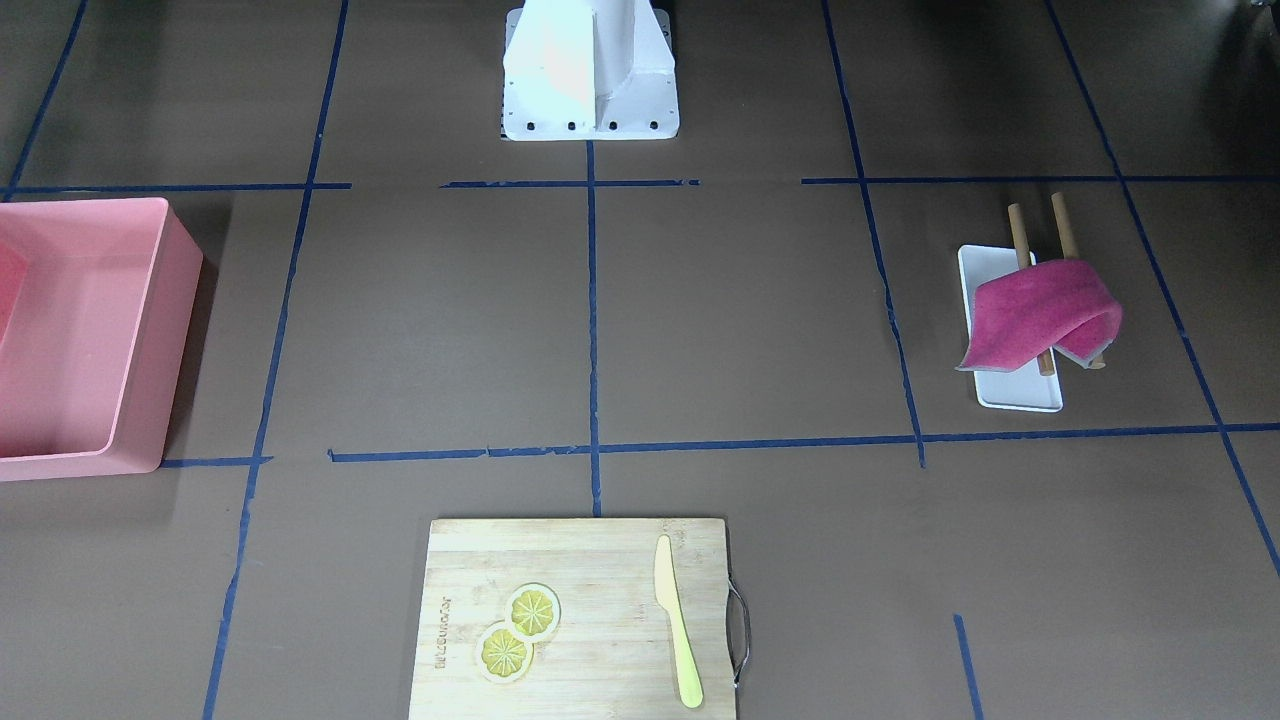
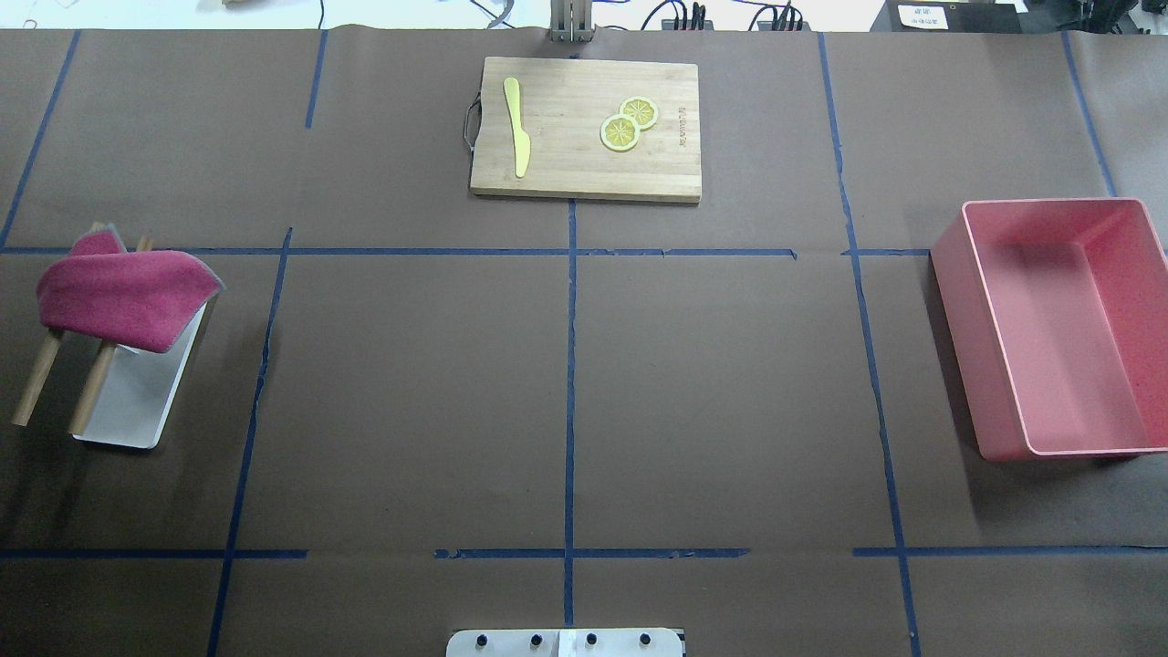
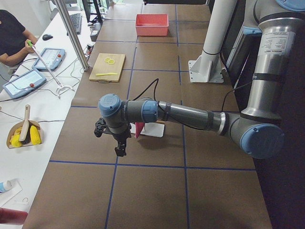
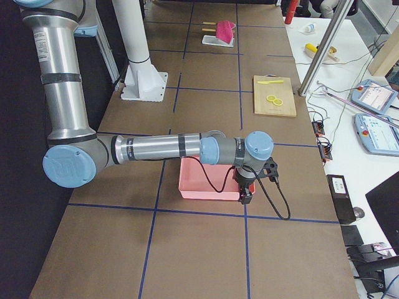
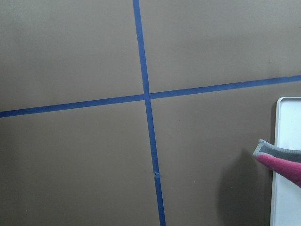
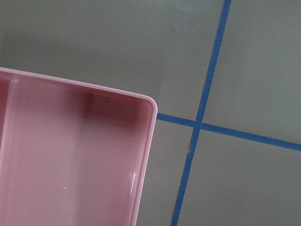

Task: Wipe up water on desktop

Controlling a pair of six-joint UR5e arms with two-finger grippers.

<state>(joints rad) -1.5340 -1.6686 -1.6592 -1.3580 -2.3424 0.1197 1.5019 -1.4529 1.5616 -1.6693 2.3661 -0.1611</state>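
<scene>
Red cloth [image 2: 123,297] hangs over wooden rods [image 2: 41,379] at the left end of the desktop [image 2: 411,401].
For the left gripper [image 3: 121,145] and the right gripper [image 4: 245,192] I cannot tell if they are released or clenched; a careless pull may topple the rods.

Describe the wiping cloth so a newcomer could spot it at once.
On the brown desktop, look to the robot's left end for a white tray with two wooden rods. The cloth drapes over those rods; it is the only magenta fabric.
</scene>
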